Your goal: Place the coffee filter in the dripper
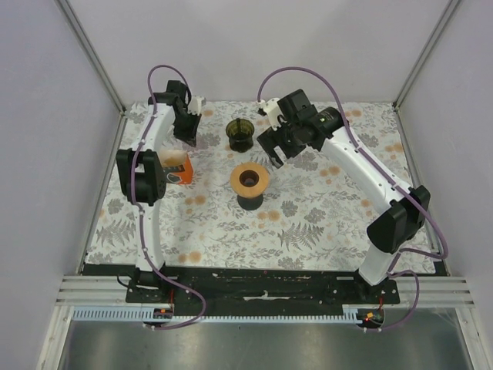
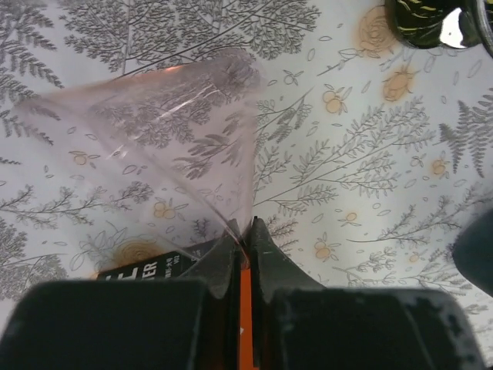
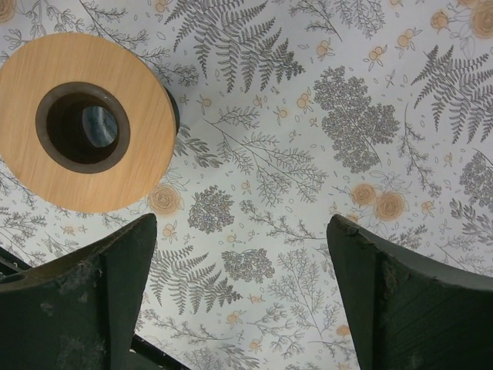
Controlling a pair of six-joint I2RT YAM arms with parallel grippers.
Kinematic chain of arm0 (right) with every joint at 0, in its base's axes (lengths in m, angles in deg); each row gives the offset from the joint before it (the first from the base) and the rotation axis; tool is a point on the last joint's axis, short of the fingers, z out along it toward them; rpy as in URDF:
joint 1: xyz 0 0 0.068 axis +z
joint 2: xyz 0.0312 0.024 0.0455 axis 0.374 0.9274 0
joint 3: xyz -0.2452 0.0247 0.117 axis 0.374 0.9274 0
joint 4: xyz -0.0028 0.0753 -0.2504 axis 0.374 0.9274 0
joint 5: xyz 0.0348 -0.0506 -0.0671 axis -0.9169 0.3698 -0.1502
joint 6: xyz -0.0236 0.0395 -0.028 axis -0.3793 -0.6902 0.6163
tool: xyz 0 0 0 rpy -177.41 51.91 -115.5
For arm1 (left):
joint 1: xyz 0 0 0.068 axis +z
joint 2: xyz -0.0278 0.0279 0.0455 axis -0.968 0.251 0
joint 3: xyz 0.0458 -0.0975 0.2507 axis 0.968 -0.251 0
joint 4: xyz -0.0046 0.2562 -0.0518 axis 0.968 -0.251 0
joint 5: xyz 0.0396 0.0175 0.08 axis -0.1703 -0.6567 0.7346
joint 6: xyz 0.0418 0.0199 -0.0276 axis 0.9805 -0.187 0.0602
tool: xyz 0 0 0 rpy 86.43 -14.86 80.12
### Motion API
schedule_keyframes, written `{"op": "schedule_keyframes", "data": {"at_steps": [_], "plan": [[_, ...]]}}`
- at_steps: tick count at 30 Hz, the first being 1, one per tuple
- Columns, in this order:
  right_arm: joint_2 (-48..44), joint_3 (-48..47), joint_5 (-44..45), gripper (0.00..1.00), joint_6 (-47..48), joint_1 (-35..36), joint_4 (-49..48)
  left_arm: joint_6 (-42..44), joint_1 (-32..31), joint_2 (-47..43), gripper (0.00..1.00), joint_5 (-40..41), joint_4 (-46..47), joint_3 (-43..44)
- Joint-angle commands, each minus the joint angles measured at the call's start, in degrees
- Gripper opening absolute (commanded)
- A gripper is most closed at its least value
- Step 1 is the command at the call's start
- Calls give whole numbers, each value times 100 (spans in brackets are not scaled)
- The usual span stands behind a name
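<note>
An orange coffee filter pack [image 1: 179,171] lies at the left of the floral cloth, with pale filter paper [image 1: 172,159] showing at its top. My left gripper [image 1: 187,142] [image 2: 245,227] is shut on the edge of the pack's clear plastic wrapper [image 2: 177,131], which fans out ahead of the jaws. The dark ribbed dripper [image 1: 240,134] [image 2: 422,19] stands upright at the back middle. My right gripper [image 1: 274,151] [image 3: 243,231] hangs open over bare cloth to the right of the dripper, nothing between its fingers.
A black stand with a round wooden collar [image 1: 249,180] [image 3: 86,122] sits mid-table, in front of the dripper and just left of the right gripper. Frame posts and walls close in the cloth [image 1: 308,223] on three sides.
</note>
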Motion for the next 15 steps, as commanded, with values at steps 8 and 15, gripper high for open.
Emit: {"op": "schedule_keyframes", "data": {"at_steps": [8,15], "plan": [[-729,219,237,98,-190,-207,-209,1472,-506,-1534,2,-583,-606,192],[-914,-394,-606,98,-382,-839,-350,4695,-1394,-2808,2,-987,-1818,-9]]}}
